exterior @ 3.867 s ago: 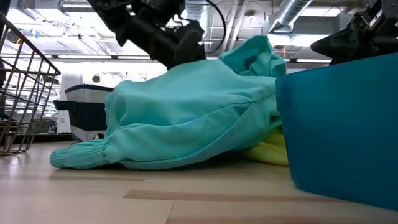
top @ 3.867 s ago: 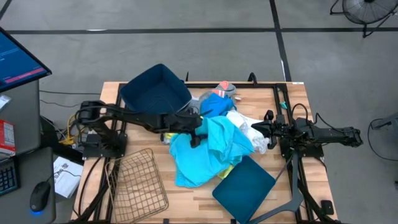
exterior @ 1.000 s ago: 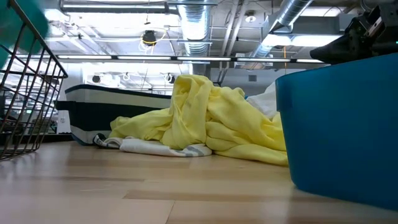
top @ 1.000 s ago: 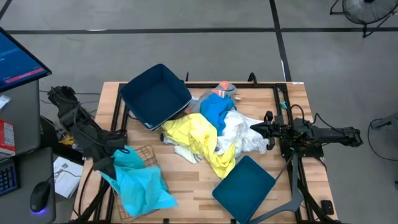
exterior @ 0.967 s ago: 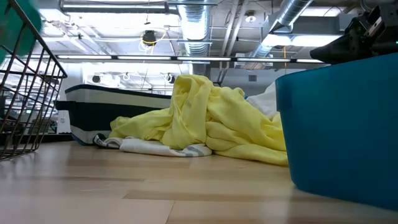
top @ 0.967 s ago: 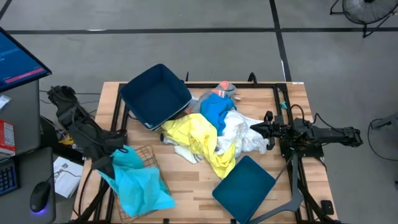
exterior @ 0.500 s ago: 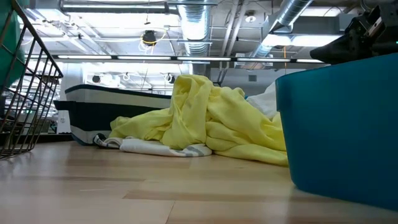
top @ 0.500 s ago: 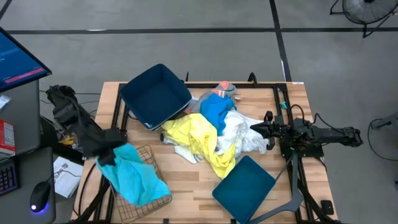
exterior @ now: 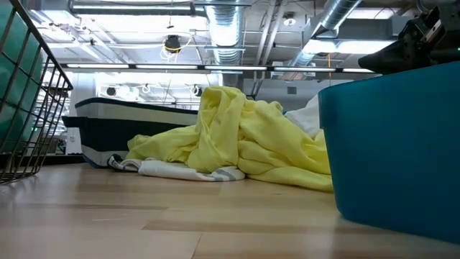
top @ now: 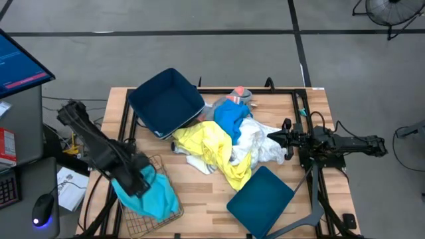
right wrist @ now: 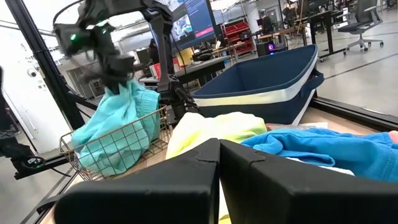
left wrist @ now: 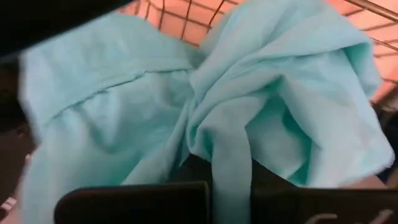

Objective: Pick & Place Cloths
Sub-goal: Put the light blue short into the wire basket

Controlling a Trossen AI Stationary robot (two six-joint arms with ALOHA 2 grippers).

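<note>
The turquoise garment (top: pixel 147 192) sits bunched in the wire basket (top: pixel 161 216) at the table's front-left corner, w/ some fabric heaped above the rim. The left gripper (top: pixel 137 178) is right on top of it, still up above the basket. In the left wrist view the cloth (left wrist: pixel 205 106) fills nearly everything and a strip runs down btw the dark fingers, so it's prob. clamped on a fold, though the fingertips themselves are buried and I can't be sure.

Step in hand, as I read it: the drop-off of this piece into the basket. Next move calls for letting go, then lifting straight up clear of the wire rim so no fabric drags back out.

Rest of the cloths lie mid-table: yellow garment (top: pixel 209 147) draped over a white one (top: pixel 200 162), a blue piece (top: pixel 230 117) just behind, more white cloth (top: pixel 260 143) beside it on the right. A tilted dark blue bin (top: pixel 166 101) stands at the back-left, a second bin (top: pixel 260 198) at the front-right.

Right gripper (top: pixel 273 137) waits at the pile's right edge, fingers pressed together, holding nothing. The yellow piece looks the likeliest next pick.
</note>
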